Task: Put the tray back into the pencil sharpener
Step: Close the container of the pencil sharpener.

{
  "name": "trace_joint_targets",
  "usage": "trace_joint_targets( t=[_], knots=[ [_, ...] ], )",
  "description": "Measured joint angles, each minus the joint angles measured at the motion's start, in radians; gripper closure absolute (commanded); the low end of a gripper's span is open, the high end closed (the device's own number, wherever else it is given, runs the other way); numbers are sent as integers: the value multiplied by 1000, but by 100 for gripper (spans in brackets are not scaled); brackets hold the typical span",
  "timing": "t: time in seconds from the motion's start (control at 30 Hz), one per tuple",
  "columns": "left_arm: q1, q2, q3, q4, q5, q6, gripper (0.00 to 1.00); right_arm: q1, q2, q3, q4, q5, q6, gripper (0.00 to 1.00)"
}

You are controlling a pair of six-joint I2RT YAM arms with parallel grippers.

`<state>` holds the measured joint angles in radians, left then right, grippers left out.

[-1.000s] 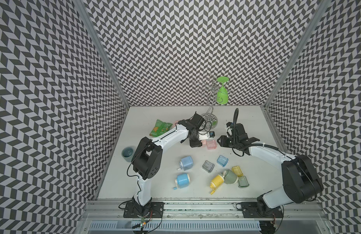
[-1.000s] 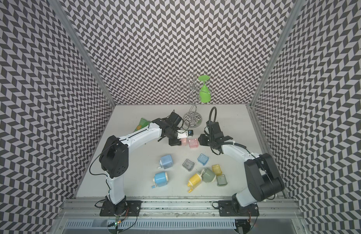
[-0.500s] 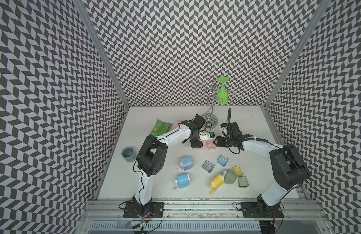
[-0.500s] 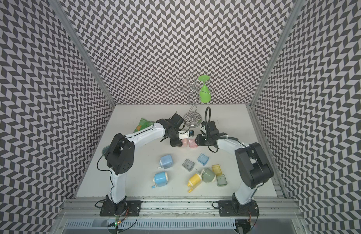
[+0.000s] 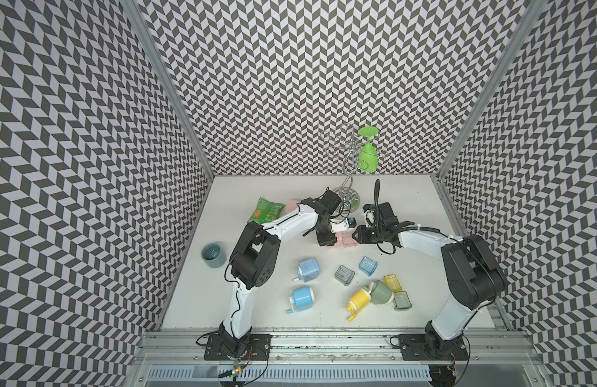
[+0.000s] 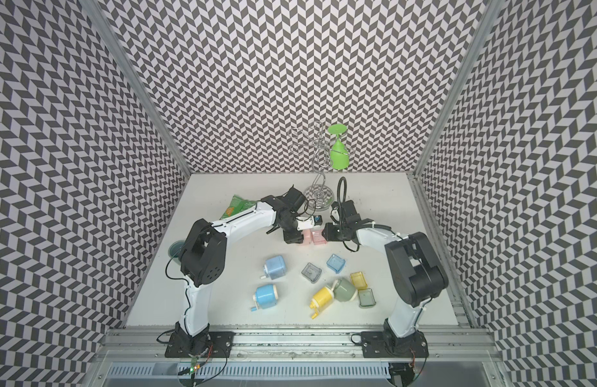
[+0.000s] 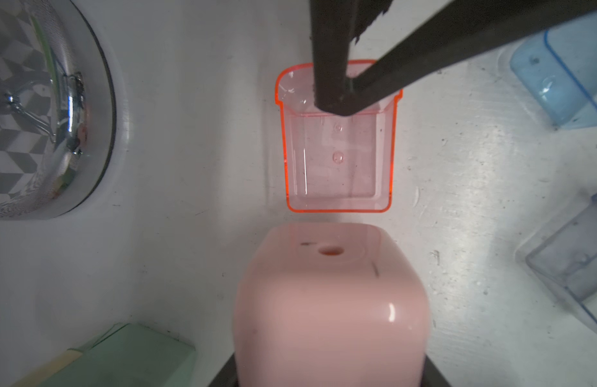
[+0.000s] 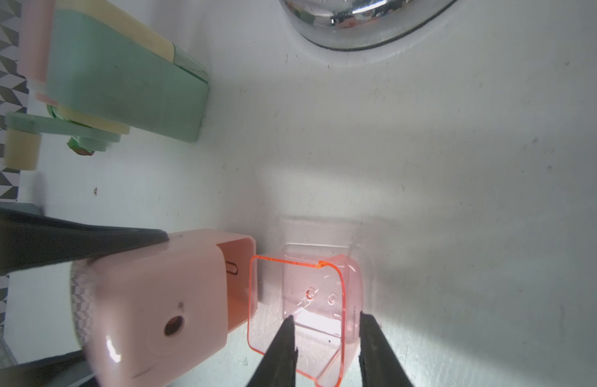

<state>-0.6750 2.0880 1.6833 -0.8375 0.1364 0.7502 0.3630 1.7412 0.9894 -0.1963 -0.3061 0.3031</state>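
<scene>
Left gripper [image 5: 329, 235] is clamped on the pink pencil sharpener [image 7: 330, 301], one black finger down each flank, with its open slot turned toward the tray [image 7: 337, 167]. Just past those fingertips, there's the tray: clear pink, orange-rimmed, resting on the counter [image 5: 273, 318] and lined up with the slot. A thin gap separates them, so it's outside the sharpener, not in.

At the tray's far end is the right gripper [image 8: 327, 331], head-on to the left one. Its fingers [image 8: 280, 351] are narrowed and straddle the end wall, one inside the tray, one outside. Whether they actually bite the wall, I can't tell.

Close beside the left gripper lie a mint-green sharpener [image 8: 129, 87] and the chrome base of a wire rack [image 7: 62, 110].

Further out, on the robot-base side of both grippers, are loose pieces. A blue tray [image 5: 368, 266] and a grey tray [image 5: 344, 274] are nearest, with two blue sharpeners [image 5: 309, 268] [image 5: 302, 296]. Beyond them a yellow sharpener [image 5: 359, 298] lies against a grey-green one [image 5: 381, 293], with a yellow tray [image 5: 392, 281] and a green tray [image 5: 401, 299] beside them.

Farthest behind the grippers, a green glass [image 5: 367, 155] hangs upside down on the rack.
</scene>
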Motion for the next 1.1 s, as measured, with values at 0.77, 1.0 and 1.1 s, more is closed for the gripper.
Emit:
trace_joint_targets(
  t=[0.77, 1.0, 1.1],
  knots=[
    [0, 7, 9, -11, 14, -11, 55, 8, 34, -16, 77, -99, -13, 78],
    [1, 7, 10, -25, 7, -13, 55, 7, 34, -35, 115, -135, -7, 79],
    [1, 8, 12, -30, 3, -15, 55, 7, 34, -38, 127, -150, -7, 79]
  ],
)
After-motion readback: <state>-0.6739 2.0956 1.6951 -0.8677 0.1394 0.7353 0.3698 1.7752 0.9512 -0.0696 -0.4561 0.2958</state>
